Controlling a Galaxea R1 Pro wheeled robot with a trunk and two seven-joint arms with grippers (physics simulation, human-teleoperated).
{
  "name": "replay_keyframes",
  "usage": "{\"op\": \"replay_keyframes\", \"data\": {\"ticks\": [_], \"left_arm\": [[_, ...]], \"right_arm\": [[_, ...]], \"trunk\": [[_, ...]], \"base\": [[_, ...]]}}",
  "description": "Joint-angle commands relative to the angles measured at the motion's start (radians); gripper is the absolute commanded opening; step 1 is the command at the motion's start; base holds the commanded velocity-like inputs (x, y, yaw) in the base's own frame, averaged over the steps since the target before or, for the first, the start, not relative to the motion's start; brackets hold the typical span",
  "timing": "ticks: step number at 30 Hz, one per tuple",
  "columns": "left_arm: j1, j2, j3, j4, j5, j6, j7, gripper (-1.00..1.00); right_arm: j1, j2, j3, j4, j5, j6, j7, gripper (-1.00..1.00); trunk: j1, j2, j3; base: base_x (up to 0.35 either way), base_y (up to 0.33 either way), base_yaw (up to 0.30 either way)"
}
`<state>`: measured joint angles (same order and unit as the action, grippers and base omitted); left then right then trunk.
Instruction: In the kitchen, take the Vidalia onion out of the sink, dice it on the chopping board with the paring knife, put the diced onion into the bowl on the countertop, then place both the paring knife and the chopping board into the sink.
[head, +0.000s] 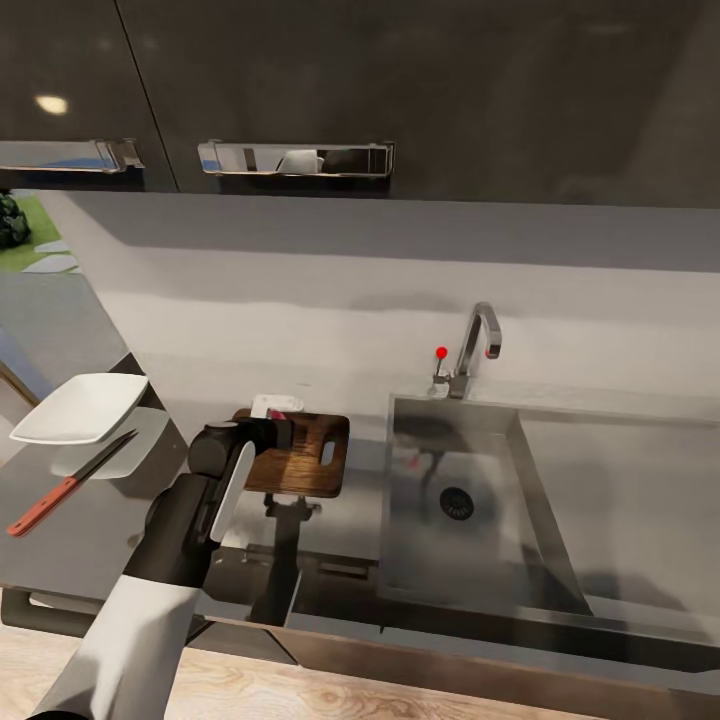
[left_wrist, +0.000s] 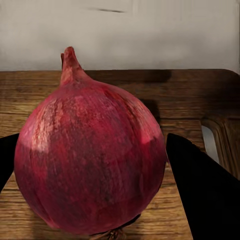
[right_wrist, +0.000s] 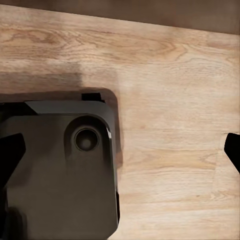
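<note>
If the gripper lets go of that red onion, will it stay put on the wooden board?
The round dark-red onion could roll; its curved body touches the flat brown wooden chopping board at little. Its smooth skin looks slippery between the left gripper's black fingers.

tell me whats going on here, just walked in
The robot's left gripper has the Vidalia onion between its fingers, over the chopping board on the countertop. The onion is already out of the sink, which lies to the board's right. The paring knife and the white bowl wait on the counter to the left. No cutting has begun. The right gripper hangs open over the wood floor.
</note>
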<state>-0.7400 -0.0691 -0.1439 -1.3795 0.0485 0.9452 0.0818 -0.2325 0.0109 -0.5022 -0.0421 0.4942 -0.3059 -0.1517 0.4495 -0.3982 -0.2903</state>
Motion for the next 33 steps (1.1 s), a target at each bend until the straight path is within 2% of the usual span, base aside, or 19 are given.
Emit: {"op": "replay_keyframes", "data": {"ticks": [1, 17, 22, 33], "left_arm": [[-0.001, 0.001, -0.001, 0.000, 0.006, 0.004, 0.009, -1.00], [-0.001, 0.004, -0.001, 0.036, 0.005, 0.001, 0.007, -1.00], [-0.001, 0.021, 0.000, 0.030, 0.005, 0.001, 0.007, -1.00], [-0.001, 0.028, 0.000, 0.022, 0.005, 0.001, 0.008, -1.00]], "right_arm": [[-0.001, 0.000, -0.007, 0.001, 0.011, -0.002, -0.005, 1.00], [-0.001, 0.006, -0.004, 0.002, 0.008, 0.000, -0.005, 1.00], [-0.001, 0.006, -0.005, 0.002, 0.007, 0.001, -0.004, 1.00], [-0.001, 0.006, -0.006, 0.002, 0.007, 0.001, -0.004, 1.00]], "trunk": [[0.001, -0.002, -0.002], [0.001, -0.002, -0.003], [0.001, -0.002, -0.009], [0.001, -0.002, -0.026]], "base": [[0.000, 0.000, 0.000], [0.000, 0.000, 0.000], [0.000, 0.000, 0.000], [0.000, 0.000, 0.000]]}}
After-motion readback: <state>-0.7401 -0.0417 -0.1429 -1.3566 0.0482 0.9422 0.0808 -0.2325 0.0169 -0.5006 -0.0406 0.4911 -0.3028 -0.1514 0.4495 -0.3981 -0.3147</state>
